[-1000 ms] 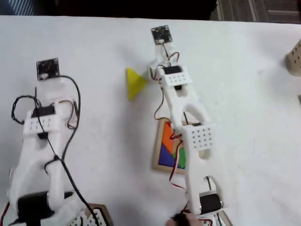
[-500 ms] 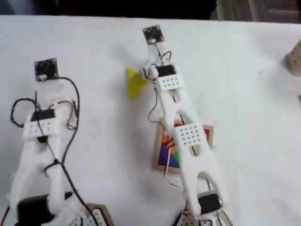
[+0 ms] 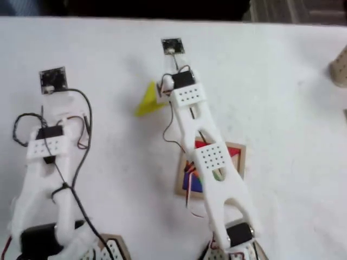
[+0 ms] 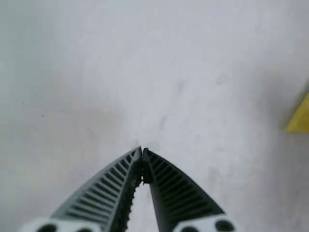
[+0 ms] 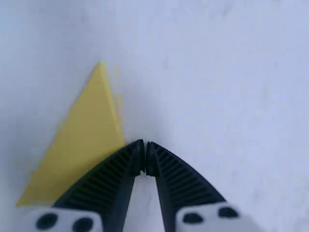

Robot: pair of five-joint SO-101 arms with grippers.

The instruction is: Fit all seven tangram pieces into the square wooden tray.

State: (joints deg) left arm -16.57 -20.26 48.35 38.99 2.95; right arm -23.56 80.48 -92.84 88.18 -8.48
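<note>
1 loose piece is in view outside the wooden tray (image 3: 242,157): a yellow triangle (image 3: 147,102) lying flat on the white table (image 3: 282,81), toward the far edge and well apart from the tray's far-left corner. The tray sits nearer the front edge, under the right arm's forearm, and red, orange, blue and green pieces show inside it. How many of the 7 are seated I cannot tell, because the arm hides much of the inside.

The right gripper (image 5: 143,146) is pinched together with nothing between its jaws, and its tips touch the table right at 1 edge of the triangle. Closed tips against an edge probably mean a push, not a lift. A thin piece lying flat gives the jaws little to pinch, so sliding or turning it first would make sense.

The left gripper (image 4: 142,153) is also closed and empty, over bare table near the left edge. The triangle's corner shows far off to its side. It seems parked there to leave the other arm room.
</note>
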